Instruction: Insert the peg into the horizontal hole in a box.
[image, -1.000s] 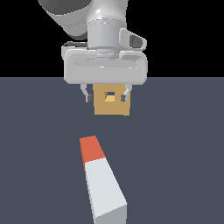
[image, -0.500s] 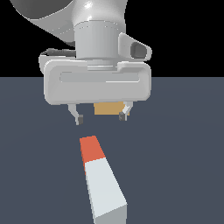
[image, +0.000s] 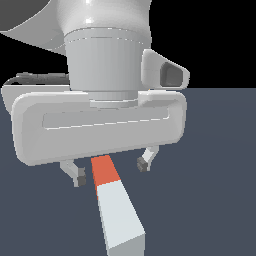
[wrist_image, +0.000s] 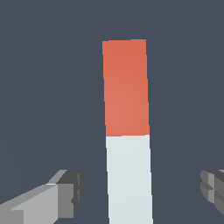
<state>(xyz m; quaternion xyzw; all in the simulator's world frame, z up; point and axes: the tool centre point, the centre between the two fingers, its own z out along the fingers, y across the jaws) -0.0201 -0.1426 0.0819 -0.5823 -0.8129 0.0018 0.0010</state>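
Dark floor (image: 215, 190) carries the peg (image: 116, 205); gripper (image: 111, 170) hovers above, jaws wide.

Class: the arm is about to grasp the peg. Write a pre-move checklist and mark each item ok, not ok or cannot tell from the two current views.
1. Gripper open: ok, fingers stand wide apart.
2. Peg lies between the fingers: ok in the wrist view.
3. Fingers clear of the peg: ok, gaps show on both sides.
4. Peg flat on the floor: ok.
5. Fingers low enough to close: cannot tell.
6. Box and hole position: cannot tell, the arm's body fills the exterior view.
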